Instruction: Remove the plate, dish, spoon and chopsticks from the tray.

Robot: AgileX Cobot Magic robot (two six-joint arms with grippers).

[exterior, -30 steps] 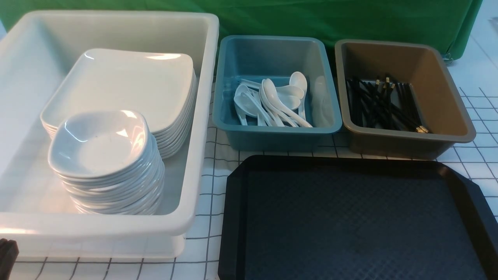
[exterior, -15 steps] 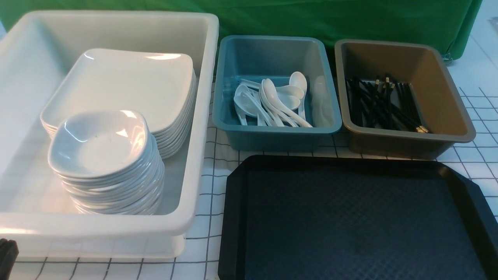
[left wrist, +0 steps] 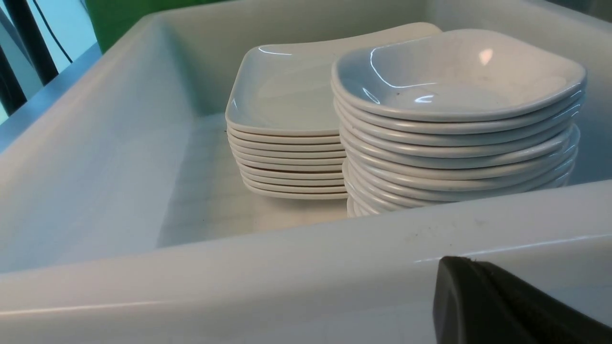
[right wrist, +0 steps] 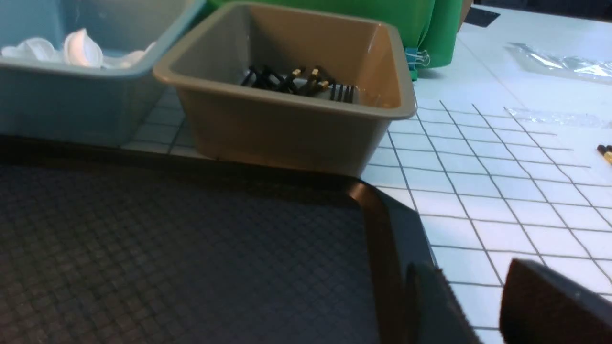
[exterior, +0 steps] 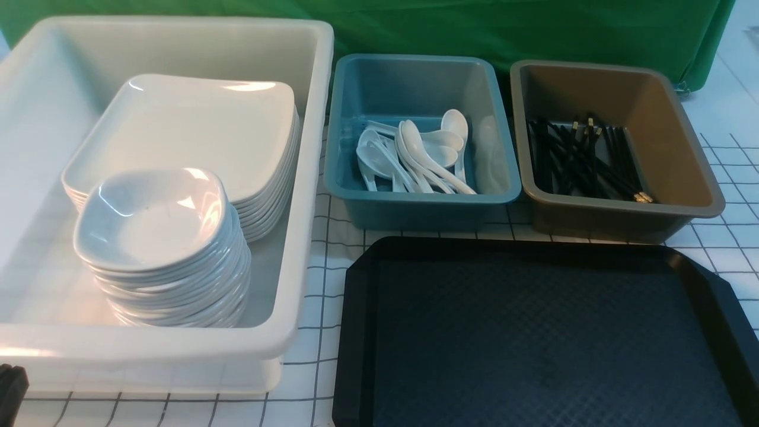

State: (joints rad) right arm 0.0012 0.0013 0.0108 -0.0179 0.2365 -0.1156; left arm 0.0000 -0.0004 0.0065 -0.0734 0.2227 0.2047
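Only in the right wrist view do we find the right fingers (right wrist: 535,296), and there too a clear plastic wrapper (right wrist: 564,62) on the bench (right wrist: 478,205). The front and left wrist views give us the stack of large white plates (exterior: 184,136), behind the small dishes (exterior: 151,219) in the white tub (exterior: 160,344). Our left arm sits low at the tub's near side, its fingers (left wrist: 459,296) together with nothing between them. Our right arm is over the near right of the black tray (exterior: 533,332); its fingers stand apart, holding nothing. White spoons (exterior: 421,154) lie in the teal tub (exterior: 415,210), black chopsticks (exterior: 587,160) in the brown one (exterior: 616,219).
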